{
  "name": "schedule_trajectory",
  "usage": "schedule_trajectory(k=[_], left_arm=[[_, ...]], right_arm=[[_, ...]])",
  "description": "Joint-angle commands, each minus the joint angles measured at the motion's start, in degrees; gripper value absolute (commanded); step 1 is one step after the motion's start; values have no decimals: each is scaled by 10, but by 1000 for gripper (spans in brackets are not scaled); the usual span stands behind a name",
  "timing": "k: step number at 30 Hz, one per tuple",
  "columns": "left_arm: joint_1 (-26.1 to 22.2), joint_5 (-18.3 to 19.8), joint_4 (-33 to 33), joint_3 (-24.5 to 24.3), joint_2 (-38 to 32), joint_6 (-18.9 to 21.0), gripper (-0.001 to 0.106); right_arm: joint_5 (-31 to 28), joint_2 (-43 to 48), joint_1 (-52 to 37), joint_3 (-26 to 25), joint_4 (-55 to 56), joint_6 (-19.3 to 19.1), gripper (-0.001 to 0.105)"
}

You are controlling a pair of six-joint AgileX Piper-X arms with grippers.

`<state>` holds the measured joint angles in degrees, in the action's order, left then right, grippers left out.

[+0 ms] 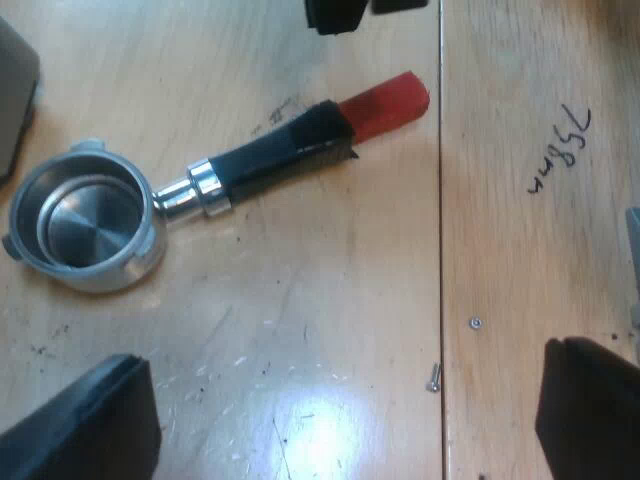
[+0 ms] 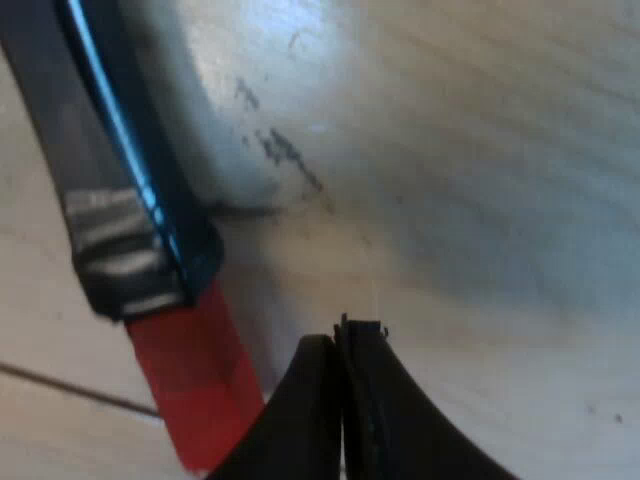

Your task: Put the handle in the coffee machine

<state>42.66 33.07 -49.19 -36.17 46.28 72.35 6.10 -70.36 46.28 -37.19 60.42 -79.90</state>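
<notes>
From the left wrist, looking down on the whole holder [image 1: 200, 185]: loose, lying flat on the wooden table [image 1: 300, 320], not yet in any machine. Round metal basket [image 1: 85, 225] at one end, mouth up, holding nothing but its own bare, shiny floor. Then a chrome collar, the dark handle [image 1: 270, 155], and the red end [image 1: 385, 105], stopping just short of a seam [image 1: 441, 230] between two boards. Left gripper [image 1: 340, 430] released, its two black fingers [image 1: 90, 425] spread wide, gripping nothing, hanging over bare wood well apart from the holder. Two small screws [image 1: 433, 377] lying loose near the seam; across it, some pencilled writing [image 1: 560, 150] on the wood. Just beyond the red end, smaller and farther off, the tips of the right gripper [image 1: 335, 12]. From the right wrist, much closer in and settling the matter of its grip: fingertips [image 2: 310, 410] of that gripper clenched, pressed flat against each other with no gap and nothing between them, just beside the red end and not on it. Also plain from here: a wrapped band [image 2: 125, 265] around the handle at the join of dark and red, and a blue glint running along the handle's edge. Contact between clenched tips and table: cannot tell.
</notes>
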Motion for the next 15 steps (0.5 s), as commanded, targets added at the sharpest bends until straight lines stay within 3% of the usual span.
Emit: schedule_trajectory(k=[1, 7, 11, 15], left_arm=[[3, -2, 2, -1, 0, 7, 78], [0, -3, 0, -1, 0, 7, 78], [-31, -3, -1, -1, 0, 7, 78], [-68, -3, -21, -1, 0, -10, 78]], right_arm=[[-1, -24, 1, 0, -22, 1, 0], [6, -68, 11, 0, -33, -15, 0], [28, -88, 50, 0, -56, -17, 0], [39, -106, 91, -7, -87, 7, 0]])
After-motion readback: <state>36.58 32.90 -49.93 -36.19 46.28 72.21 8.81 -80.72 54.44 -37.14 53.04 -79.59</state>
